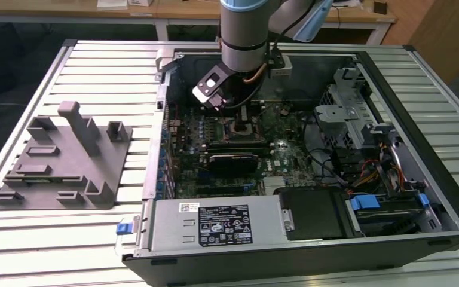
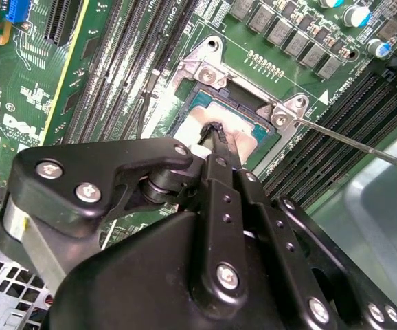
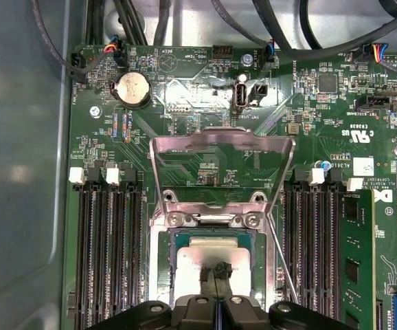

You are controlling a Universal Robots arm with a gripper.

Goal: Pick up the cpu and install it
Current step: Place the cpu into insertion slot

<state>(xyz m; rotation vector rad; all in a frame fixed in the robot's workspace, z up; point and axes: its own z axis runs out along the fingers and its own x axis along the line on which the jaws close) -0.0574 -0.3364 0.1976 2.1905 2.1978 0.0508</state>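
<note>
In the exterior view we see an open black computer case (image 1: 444, 203) lying on a pale slatted metal bench (image 1: 94, 66). A grey plastic fixture (image 1: 62, 161) of blocks and posts sits near the bench edge at the exterior view's left, well apart from the case. The grey robot arm (image 1: 245, 30) reaches down into the case, its black gripper (image 1: 238, 118) low over the silvery square socket frame (image 1: 243, 128) near the middle of the green motherboard (image 1: 289, 149).

In the second wrist view we find the small flat square cpu (image 2: 202, 115), silvery metal top plate with a green-teal rim, lying flat inside the socket frame. The gripper's two thin black fingertips (image 2: 219, 136) are drawn together with no gap that we can make out, and nothing is clamped between them. Their ends sit at the middle of the cpu's top plate, though we cannot tell whether they touch it. A thin steel lever (image 2: 363, 143) runs past one corner of the socket frame.

In the first wrist view the cpu (image 3: 195, 258) sits in the socket frame with the closed fingertips (image 3: 222, 270) over its centre. The silvery hinged load plate (image 3: 222, 161) stands raised, leaving the cpu uncovered. Black memory slots (image 3: 109, 254) flank the socket frame on both sides, and a round silver coin battery (image 3: 131, 89) lies toward a corner of the motherboard.
</note>
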